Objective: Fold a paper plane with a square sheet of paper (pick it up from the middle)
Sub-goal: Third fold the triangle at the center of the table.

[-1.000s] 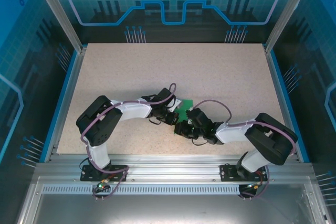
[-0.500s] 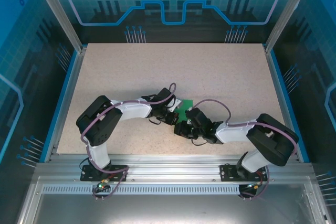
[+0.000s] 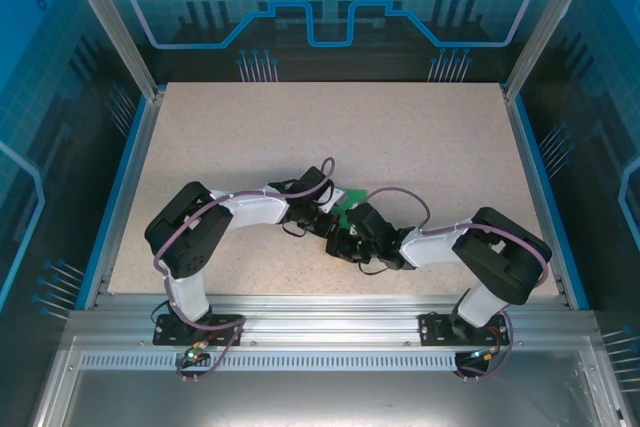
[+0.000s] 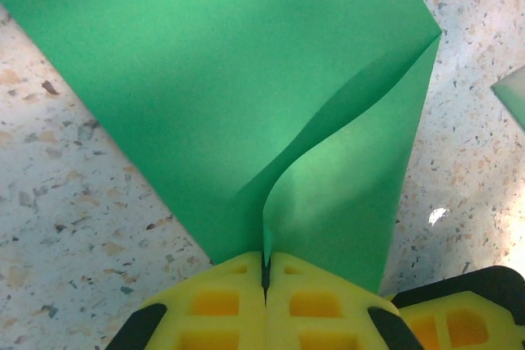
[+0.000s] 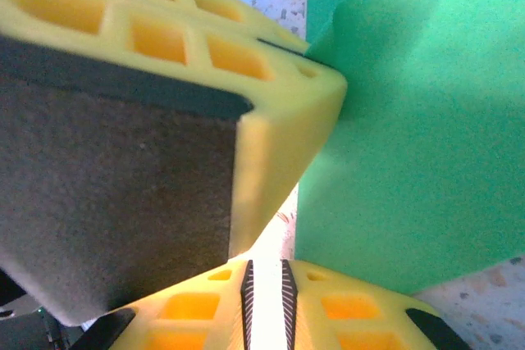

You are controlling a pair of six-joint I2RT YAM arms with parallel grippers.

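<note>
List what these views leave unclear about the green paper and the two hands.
Top view: the green paper is tiny and mostly covered by the left hand and right hand; its fold shape is unreadable.
Left wrist view: the paper's far side is cut off by the top edge; the pinched part hides between the fingers.
Right wrist view: a blurred yellow finger blocks the left half; whether the right hand grips the paper is unclear.

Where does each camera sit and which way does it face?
Top external: above and behind the bases, looking down at the table; left arm and right arm meet at the green paper.
Left wrist: low over the table, facing along the left gripper, shut on the green paper.
Right wrist: close in, facing the green paper past the right gripper.
Shared: the green paper.
</note>
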